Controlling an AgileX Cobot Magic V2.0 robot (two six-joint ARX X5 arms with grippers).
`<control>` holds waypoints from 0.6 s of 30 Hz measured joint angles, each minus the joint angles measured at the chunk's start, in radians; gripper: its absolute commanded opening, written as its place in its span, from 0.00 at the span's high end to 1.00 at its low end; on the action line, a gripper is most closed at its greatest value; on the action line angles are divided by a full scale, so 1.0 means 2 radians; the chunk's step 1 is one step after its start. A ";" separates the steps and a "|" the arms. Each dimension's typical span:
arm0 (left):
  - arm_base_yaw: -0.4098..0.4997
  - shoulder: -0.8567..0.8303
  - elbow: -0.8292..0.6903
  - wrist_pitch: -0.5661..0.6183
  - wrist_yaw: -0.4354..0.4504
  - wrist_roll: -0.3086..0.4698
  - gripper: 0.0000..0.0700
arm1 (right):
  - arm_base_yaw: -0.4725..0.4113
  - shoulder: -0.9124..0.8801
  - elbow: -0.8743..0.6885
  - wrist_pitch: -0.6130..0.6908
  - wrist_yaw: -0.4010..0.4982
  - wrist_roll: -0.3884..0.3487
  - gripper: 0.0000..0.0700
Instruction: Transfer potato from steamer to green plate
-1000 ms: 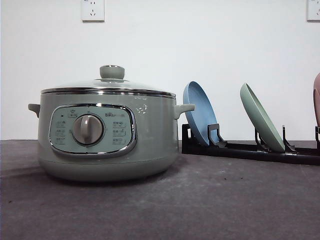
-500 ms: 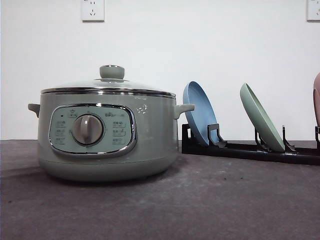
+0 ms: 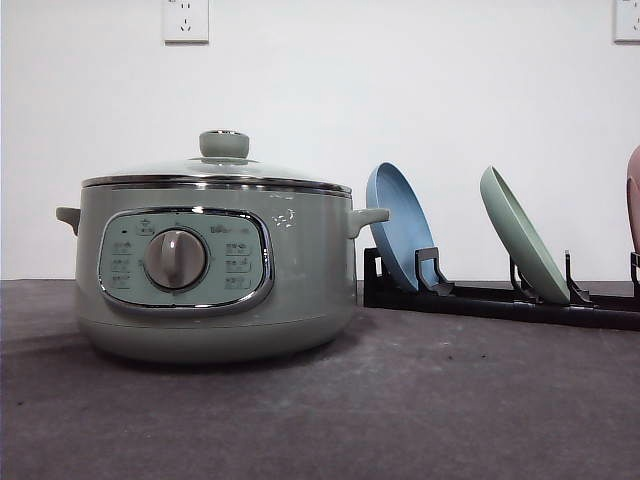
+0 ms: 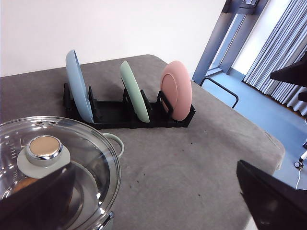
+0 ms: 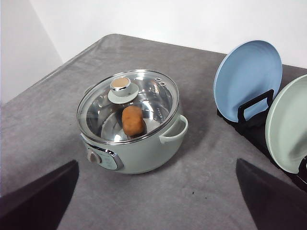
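- Grey felt-like table, plain white wall behind.
- One round sage steamer, glass lid on; one smooth oval potato inside.
- Three matte round plates upright in a black rack: blue plate, green plate, pink plate.
- Both grippers' fingers spread wide, empty.

Potato inside lidded steamer, left of racked green plate.

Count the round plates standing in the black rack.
3. The pale blue round plate stands in the slot nearest the steamer, the pale mint-green plate in the middle, the pink round plate at the far end.
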 measured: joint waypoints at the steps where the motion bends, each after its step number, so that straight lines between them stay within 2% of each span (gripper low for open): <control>1: 0.000 0.000 0.000 0.000 0.000 0.000 0.00 | 0.000 0.001 0.000 0.001 0.000 0.006 0.05; 5: 0.000 0.000 0.000 0.000 0.000 0.000 0.00 | 0.000 0.022 0.000 0.010 0.026 0.043 0.05; 9: 0.000 0.000 0.000 0.000 0.000 0.000 0.00 | -0.005 0.082 0.006 0.023 0.042 0.072 0.05; 13: 0.000 0.000 0.000 -0.001 0.000 0.000 0.00 | -0.015 0.164 0.033 0.030 0.042 0.088 0.05; 18: 0.000 0.004 0.000 -0.020 0.000 0.000 0.00 | -0.028 0.278 0.097 0.031 0.042 0.093 0.05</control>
